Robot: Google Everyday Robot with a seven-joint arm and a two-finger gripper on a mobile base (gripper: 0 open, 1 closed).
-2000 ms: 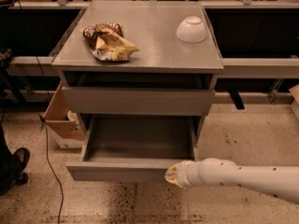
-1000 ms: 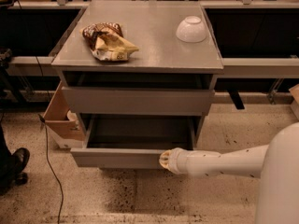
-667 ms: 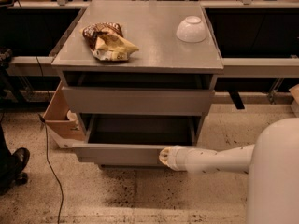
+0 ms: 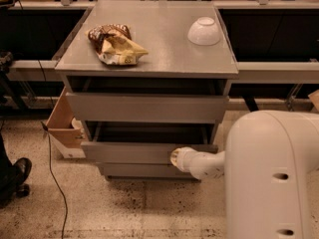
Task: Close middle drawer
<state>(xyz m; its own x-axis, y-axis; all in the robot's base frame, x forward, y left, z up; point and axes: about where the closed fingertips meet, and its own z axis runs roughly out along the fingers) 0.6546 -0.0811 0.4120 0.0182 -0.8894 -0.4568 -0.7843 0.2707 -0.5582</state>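
Observation:
The middle drawer [image 4: 129, 153] is a plain grey handleless front, second of three in the grey cabinet [image 4: 149, 68]. It stands partly open, with a wide dark gap above it. My gripper [image 4: 175, 158] is at the end of the white arm [image 4: 271, 173], pressed against the right part of that drawer front. The arm reaches in from the lower right and hides the cabinet's right lower corner.
The uppermost drawer [image 4: 147, 107] also stands slightly out; the lowest drawer [image 4: 134, 171] sits beneath. On the cabinet top lie a chip bag [image 4: 115, 45] and an upturned white bowl [image 4: 204, 31]. A cardboard box [image 4: 62, 123], a cable [image 4: 52, 173] and a shoe [image 4: 15, 176] are on the left.
The middle drawer has slid from wide open to partly open. My arm has moved forward with it, the gripper staying against the drawer front.

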